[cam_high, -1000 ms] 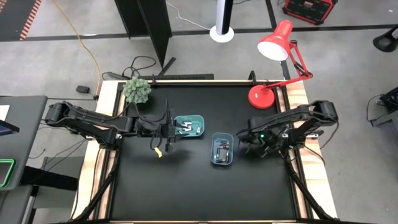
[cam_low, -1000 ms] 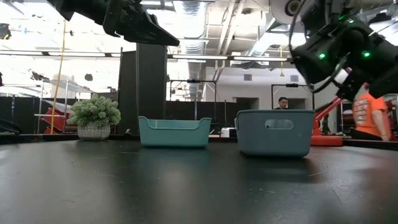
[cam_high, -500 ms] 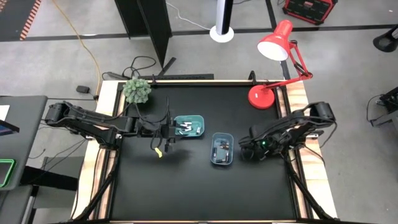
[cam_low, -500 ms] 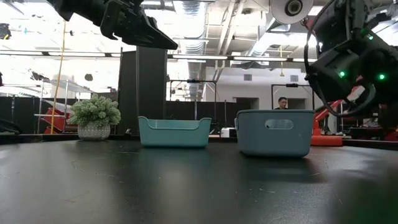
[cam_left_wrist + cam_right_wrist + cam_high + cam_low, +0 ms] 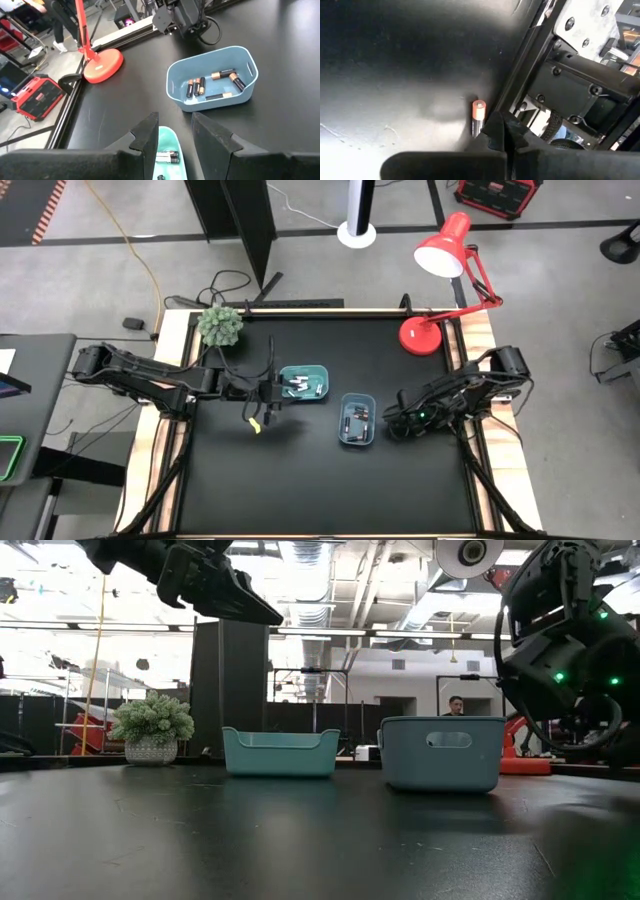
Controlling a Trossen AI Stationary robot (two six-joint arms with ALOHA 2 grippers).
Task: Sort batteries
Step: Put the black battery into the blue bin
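A teal tray and a blue tray stand mid-table, each with several small batteries inside. My left gripper hovers open above the teal tray's left end. My right gripper is low over the table, right of the blue tray, with its fingers shut. One dark battery with a copper-coloured end lies on the black table right beside those fingers. Its other end is hidden behind one finger. My right gripper's shut fingers stand next to the lone battery, and the finger covers the battery's near end. Whether the finger touches it, I cannot tell. My left gripper touches nothing.
A red desk lamp stands on its base at the far right corner, and a small potted plant sits at the far left. The table's metal side rail runs close past the right gripper. A person is in the room behind.
My right gripper has moved toward the table's near edge and sunk lower, and its arm has folded in closer to the table's right side. The left arm and both trays have stayed still.
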